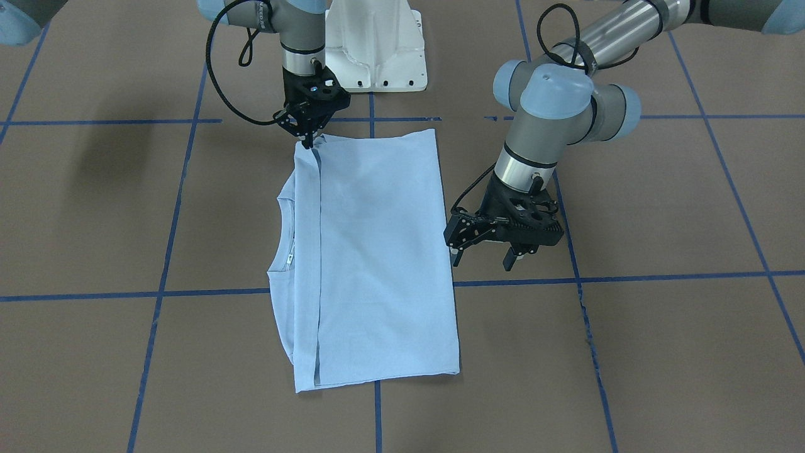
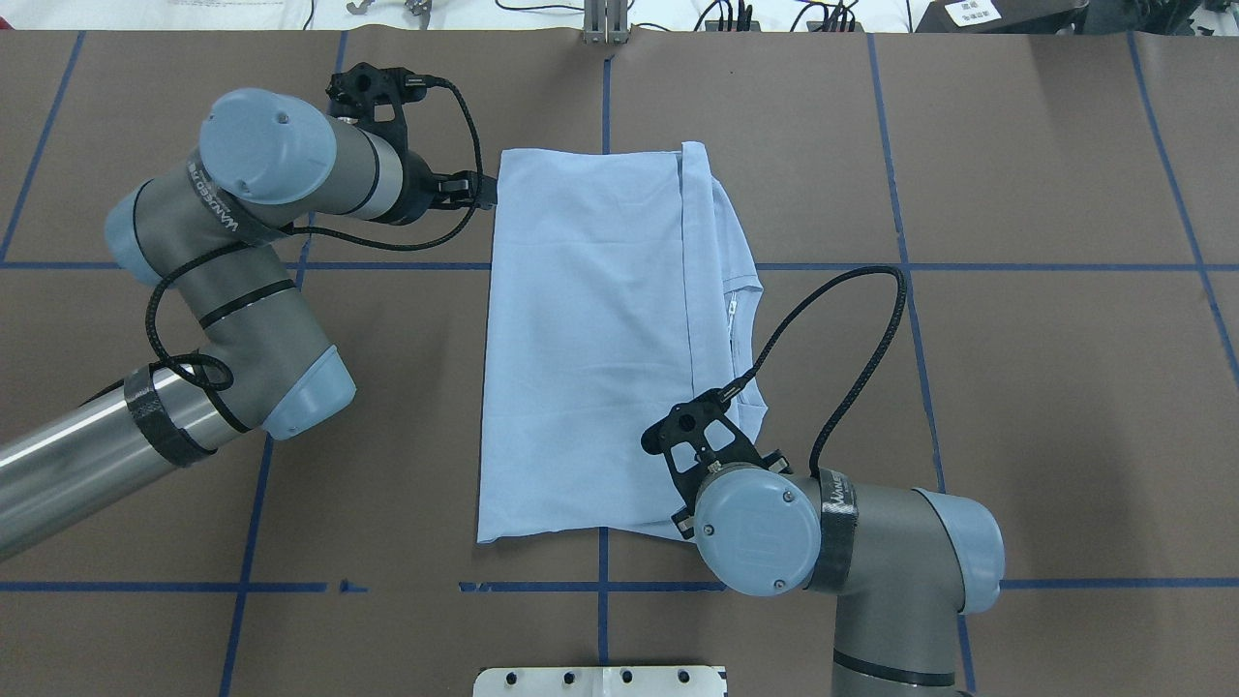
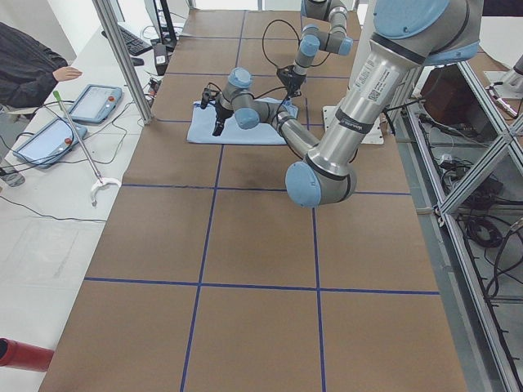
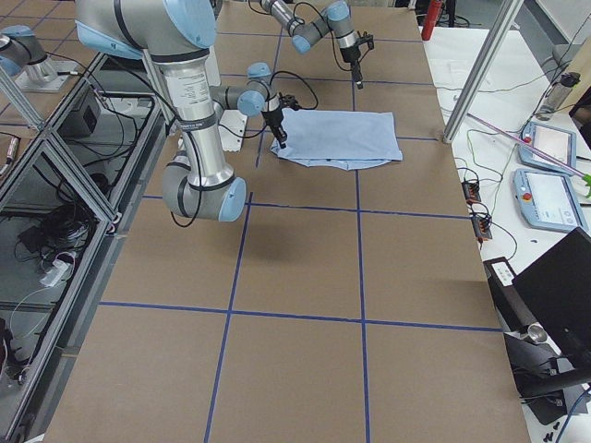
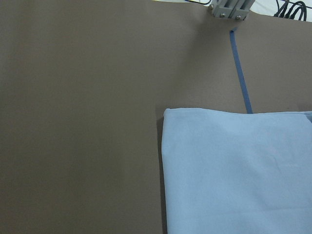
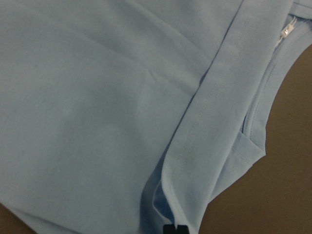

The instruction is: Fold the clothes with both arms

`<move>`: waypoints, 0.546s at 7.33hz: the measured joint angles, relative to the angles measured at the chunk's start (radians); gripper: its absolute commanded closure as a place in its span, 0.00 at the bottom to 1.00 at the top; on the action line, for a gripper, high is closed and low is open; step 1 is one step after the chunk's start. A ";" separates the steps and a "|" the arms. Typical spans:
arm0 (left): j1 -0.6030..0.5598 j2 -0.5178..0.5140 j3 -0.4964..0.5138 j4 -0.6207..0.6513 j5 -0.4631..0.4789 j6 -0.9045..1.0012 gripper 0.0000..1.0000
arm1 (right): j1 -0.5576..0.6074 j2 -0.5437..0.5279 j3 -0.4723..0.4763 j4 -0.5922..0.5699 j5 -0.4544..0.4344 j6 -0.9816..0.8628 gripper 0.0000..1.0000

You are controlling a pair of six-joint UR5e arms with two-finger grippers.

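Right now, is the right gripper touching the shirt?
Touching. In the front-facing view the right gripper pinches the shirt at its hem corner nearest the robot.

Bright, even overhead light. Soft shadow blotch on counter, thin shadow line beside T-shirt. Mild glare on left arm tube. Right wrist view slightly soft.

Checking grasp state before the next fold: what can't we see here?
Right gripper tips: overhead, hidden under its own wrist; wrist view cuts them at the bottom edge.
Left gripper: fingers outside its wrist view.
Shirt label text: blurred, too small, every view.
Shirt's folded-under side: covered by top layer.
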 measured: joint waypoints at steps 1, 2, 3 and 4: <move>0.000 0.000 0.000 0.000 0.000 0.000 0.00 | 0.014 -0.020 0.007 -0.001 0.019 0.008 1.00; 0.001 0.000 0.002 0.000 0.000 0.000 0.00 | 0.026 -0.060 0.026 -0.001 0.060 0.025 1.00; 0.003 0.000 0.004 0.000 0.001 0.001 0.00 | 0.035 -0.116 0.062 -0.001 0.108 0.069 1.00; 0.004 0.001 0.006 0.000 0.001 0.003 0.00 | 0.039 -0.176 0.102 -0.001 0.149 0.153 0.78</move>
